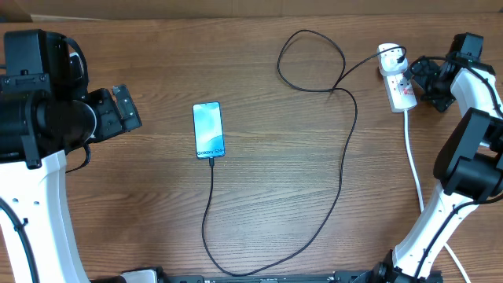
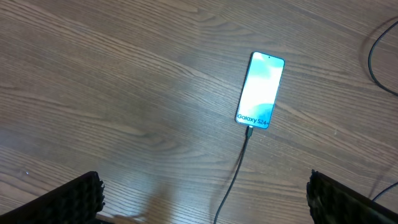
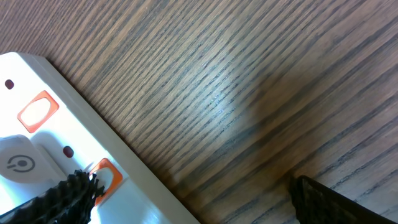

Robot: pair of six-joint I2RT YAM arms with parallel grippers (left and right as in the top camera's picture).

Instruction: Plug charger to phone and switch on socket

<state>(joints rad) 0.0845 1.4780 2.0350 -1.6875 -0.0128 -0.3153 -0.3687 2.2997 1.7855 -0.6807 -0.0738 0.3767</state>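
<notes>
The phone (image 1: 208, 130) lies flat at the table's left-middle, screen lit, also in the left wrist view (image 2: 261, 91). The thin black charger cable (image 1: 343, 149) has its tip in the phone's lower end and loops round to its white plug (image 1: 392, 56) in the white socket strip (image 1: 399, 85). My left gripper (image 1: 126, 108) is open and empty, well left of the phone (image 2: 205, 193). My right gripper (image 1: 419, 79) is open beside the strip's right edge; in the right wrist view (image 3: 193, 196) one fingertip rests over an orange-red switch (image 3: 102, 174) on the strip (image 3: 56, 143).
The strip's thick white cord (image 1: 414, 169) runs down the right side toward the front edge. A second orange switch (image 3: 37, 111) shows further along the strip. The cable sweeps in a wide loop (image 1: 310, 59) across the table's middle and front.
</notes>
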